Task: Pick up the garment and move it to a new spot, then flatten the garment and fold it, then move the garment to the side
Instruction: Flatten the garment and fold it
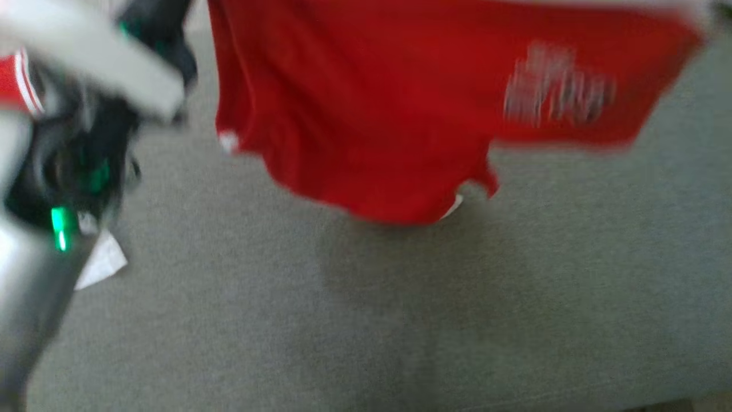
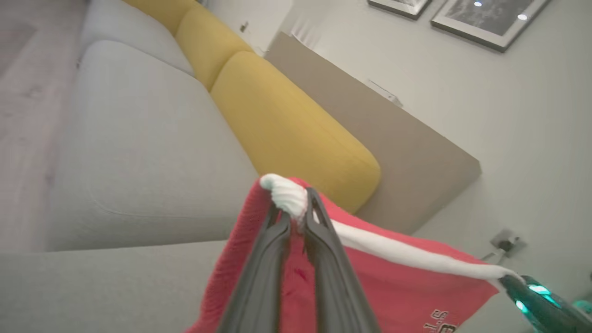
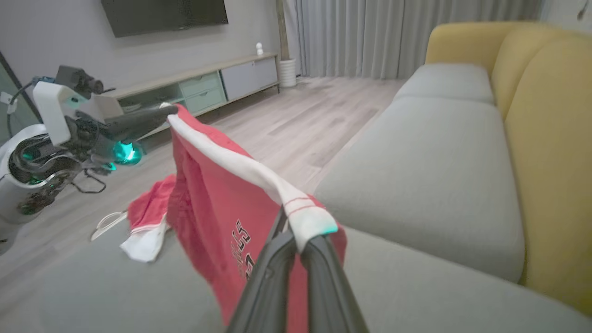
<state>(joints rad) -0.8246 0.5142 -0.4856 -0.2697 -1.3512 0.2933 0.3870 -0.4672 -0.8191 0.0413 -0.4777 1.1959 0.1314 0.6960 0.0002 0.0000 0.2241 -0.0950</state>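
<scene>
Left hand (image 2: 296, 210) clamps garment (image 2: 393, 286) waistband; grey sofa (image 2: 138, 152) beyond.

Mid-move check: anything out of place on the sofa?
Yes. A second red-and-white cloth lies crumpled at the sofa's edge, on the left gripper's side. The garment, hanging by its waistband between that and the right gripper, might land on it.

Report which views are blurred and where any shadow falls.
Head view: strong motion blur smears the garment and its lettering; a soft shadow lies on the sofa seat beneath. Left wrist view: slightly soft, left gripper readable. Right wrist view: sharpest.
</scene>
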